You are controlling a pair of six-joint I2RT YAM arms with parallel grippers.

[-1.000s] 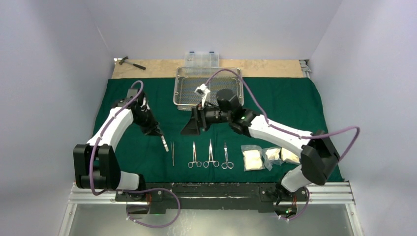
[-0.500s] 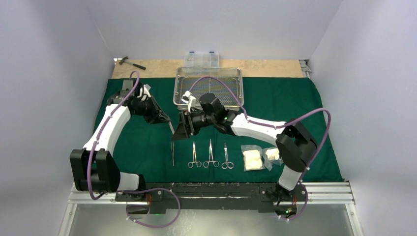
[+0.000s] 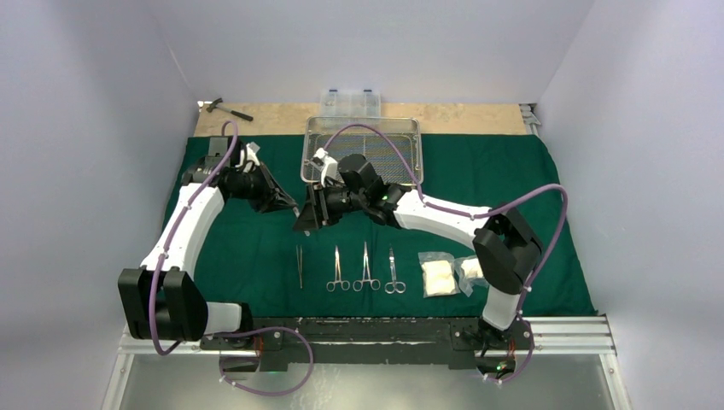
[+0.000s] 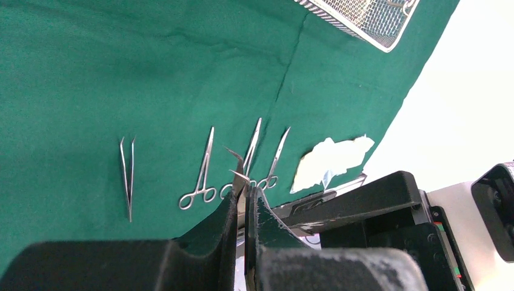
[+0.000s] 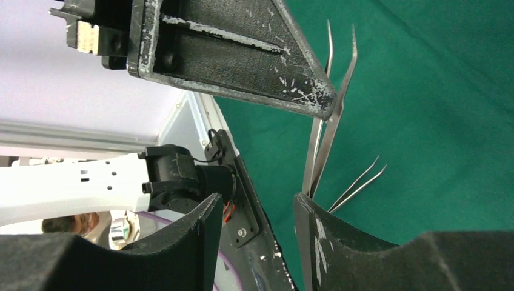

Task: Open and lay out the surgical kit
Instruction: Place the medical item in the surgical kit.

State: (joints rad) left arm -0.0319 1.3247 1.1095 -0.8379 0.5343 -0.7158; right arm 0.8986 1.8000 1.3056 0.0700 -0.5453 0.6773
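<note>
Instruments: three steel scissors-like clamps (image 3: 366,272), bent-tipped steel tweezers (image 3: 300,266) at their nine o'clock; left gripper (image 4: 244,193) pinches curved tweezers (image 5: 314,170); right gripper (image 5: 256,203) agape.

Bright, even, diffuse light from above; shadows on the dark green cloth (image 3: 512,179) are faint. Left wrist view blurs the left end effector (image 4: 245,193) close up, background blown white; tweezers (image 5: 321,148) glint

A pale wooden table (image 3: 478,120) carries a dark green cloth (image 3: 512,188) spread flat over most of it. On its bare far strip lie a small hammer (image 3: 227,108) and a clear plastic compartment box (image 3: 349,101). A rectangular steel wire-mesh tray (image 3: 363,120) straddles the cloth's far edge.
</note>
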